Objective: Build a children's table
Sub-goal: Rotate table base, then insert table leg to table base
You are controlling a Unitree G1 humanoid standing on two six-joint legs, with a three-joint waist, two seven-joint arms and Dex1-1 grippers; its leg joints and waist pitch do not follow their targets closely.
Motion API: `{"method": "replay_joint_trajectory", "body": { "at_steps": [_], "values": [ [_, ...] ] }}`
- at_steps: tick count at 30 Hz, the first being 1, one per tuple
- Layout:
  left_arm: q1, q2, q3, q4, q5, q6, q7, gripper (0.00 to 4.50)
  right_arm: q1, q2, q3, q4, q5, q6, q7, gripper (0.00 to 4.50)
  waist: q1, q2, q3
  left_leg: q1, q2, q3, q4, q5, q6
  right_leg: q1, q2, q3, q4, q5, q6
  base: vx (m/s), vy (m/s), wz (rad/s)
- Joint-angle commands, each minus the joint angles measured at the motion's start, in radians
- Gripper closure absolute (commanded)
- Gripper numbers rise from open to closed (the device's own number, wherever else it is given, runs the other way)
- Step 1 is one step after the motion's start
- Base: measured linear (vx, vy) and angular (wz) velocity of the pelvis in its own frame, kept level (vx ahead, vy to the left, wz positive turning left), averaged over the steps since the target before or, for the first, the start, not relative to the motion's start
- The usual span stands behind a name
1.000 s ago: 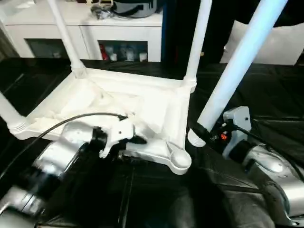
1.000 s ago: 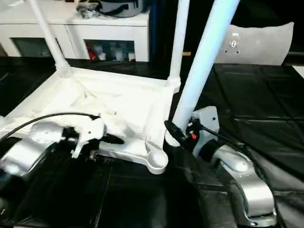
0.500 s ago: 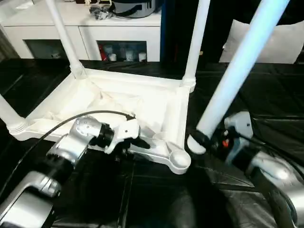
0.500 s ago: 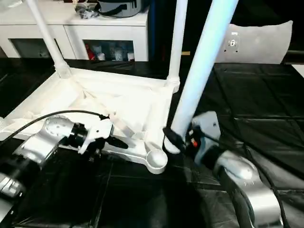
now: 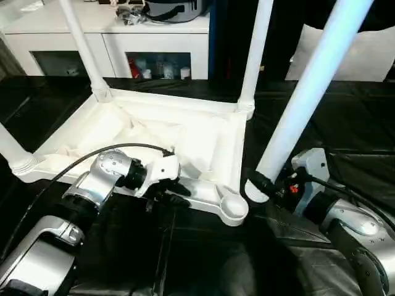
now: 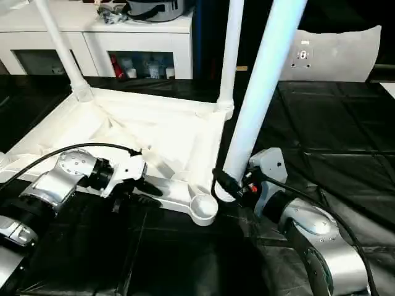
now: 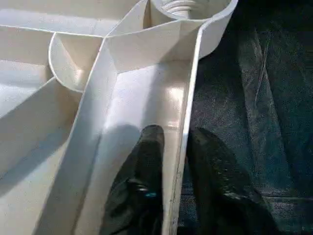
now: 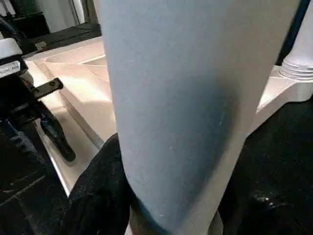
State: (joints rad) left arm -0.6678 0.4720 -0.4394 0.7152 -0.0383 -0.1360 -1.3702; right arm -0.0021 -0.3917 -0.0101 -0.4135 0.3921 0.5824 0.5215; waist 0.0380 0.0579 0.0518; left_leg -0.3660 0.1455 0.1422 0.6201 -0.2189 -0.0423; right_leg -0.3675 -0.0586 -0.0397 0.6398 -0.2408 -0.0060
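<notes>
left gripper (image 7: 173, 166) clamped on thin raised rim (image 7: 191, 98) of smooth white plastic table top (image 5: 154, 132); right gripper (image 5: 262, 185) clamped on round tapered leg (image 5: 308, 86).

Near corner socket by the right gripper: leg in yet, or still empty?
Empty. The corner socket shows an open round hollow, and the fourth leg stands beside it, held in the right gripper.

Even overhead light; white plastic near blown out, dark mat glossy; close leg (image 8: 186, 107) blurred.
</notes>
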Motion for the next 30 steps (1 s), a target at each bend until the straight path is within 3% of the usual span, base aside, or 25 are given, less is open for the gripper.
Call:
{"method": "replay_joint_trajectory", "body": {
  "at_steps": [1, 7, 11, 13, 14, 19, 20, 22, 30],
  "values": [
    [-0.002, 0.008, 0.019, 0.009, 0.013, -0.001, 0.006, 3.8, -0.025, 0.002, 0.012, -0.018, 0.014, 0.016, -0.003, 2.57, 0.004, -0.013, -0.053, 0.004, 0.079, -0.022, -0.087, -0.131, 0.029, 0.047, -0.099, 0.057, -0.083, -0.029, -0.269, 0.0, 0.0, 0.0],
    [0.037, 0.015, 0.052, -0.038, 0.003, 0.083, 0.063, 4.32, -0.072, 0.028, 0.035, -0.001, 0.025, 0.043, -0.006, 2.57, 0.005, -0.008, -0.052, 0.005, 0.082, -0.023, -0.089, -0.134, 0.02, 0.043, -0.101, 0.057, -0.079, -0.057, -0.267, 0.0, 0.0, 0.0],
    [0.071, 0.012, 0.067, -0.085, 0.012, 0.133, 0.135, 4.4, -0.097, 0.043, 0.04, 0.009, 0.037, 0.058, -0.01, 2.57, 0.001, -0.007, -0.054, 0.004, 0.081, -0.022, -0.087, -0.11, 0.027, 0.045, -0.1, 0.056, -0.077, -0.006, -0.274, 0.0, 0.0, 0.0],
    [0.124, -0.012, 0.094, -0.18, -0.001, 0.243, 0.217, 4.48, -0.133, 0.066, 0.042, 0.033, 0.062, 0.083, -0.016, 2.57, -0.004, -0.01, -0.053, -0.002, 0.078, -0.022, -0.087, -0.092, 0.035, 0.048, -0.1, 0.053, -0.074, 0.009, -0.28, 0.0, 0.0, 0.0],
    [0.142, -0.019, 0.096, -0.213, -0.003, 0.27, 0.234, 4.48, -0.145, 0.067, 0.05, 0.046, 0.059, 0.088, -0.014, 2.57, -0.005, -0.015, -0.055, 0.0, 0.078, -0.02, -0.086, -0.09, 0.036, 0.049, -0.1, 0.053, -0.076, 0.001, -0.28, 0.0, 0.0, 0.0],
    [0.188, -0.03, 0.089, -0.305, 0.014, 0.334, 0.266, 4.5, -0.174, 0.059, 0.086, 0.09, 0.024, 0.096, 0.003, 2.57, -0.006, -0.013, -0.056, 0.0, 0.077, -0.016, -0.082, -0.058, 0.047, 0.047, -0.095, 0.054, -0.077, 0.001, -0.274, 0.0, 0.0, 0.0],
    [0.188, -0.03, 0.089, -0.305, 0.014, 0.334, 0.266, 4.5, -0.174, 0.059, 0.086, 0.09, 0.024, 0.096, 0.003, 2.57, -0.004, -0.013, -0.054, 0.0, 0.075, -0.015, -0.083, -0.058, 0.05, 0.046, -0.094, 0.054, -0.081, -0.004, -0.271, 0.0, 0.0, 0.0],
    [0.202, -0.033, 0.083, -0.329, 0.018, 0.319, 0.269, 4.5, -0.192, 0.038, 0.114, 0.127, -0.003, 0.099, 0.019, 2.57, -0.001, -0.023, -0.054, 0.0, 0.076, -0.013, -0.084, -0.058, 0.055, 0.046, -0.094, 0.054, -0.083, -0.022, -0.264, 0.0, 0.0, 0.0],
    [0.231, 0.01, 0.058, -0.362, 0.067, 0.305, 0.274, 4.5, -0.22, -0.022, 0.152, 0.191, -0.044, 0.11, 0.043, 2.57, 0.0, -0.02, -0.059, -0.001, 0.075, -0.014, -0.081, -0.017, 0.072, 0.049, -0.093, 0.052, -0.074, 0.06, -0.261, 0.0, 0.0, 0.0]
  ]
}}
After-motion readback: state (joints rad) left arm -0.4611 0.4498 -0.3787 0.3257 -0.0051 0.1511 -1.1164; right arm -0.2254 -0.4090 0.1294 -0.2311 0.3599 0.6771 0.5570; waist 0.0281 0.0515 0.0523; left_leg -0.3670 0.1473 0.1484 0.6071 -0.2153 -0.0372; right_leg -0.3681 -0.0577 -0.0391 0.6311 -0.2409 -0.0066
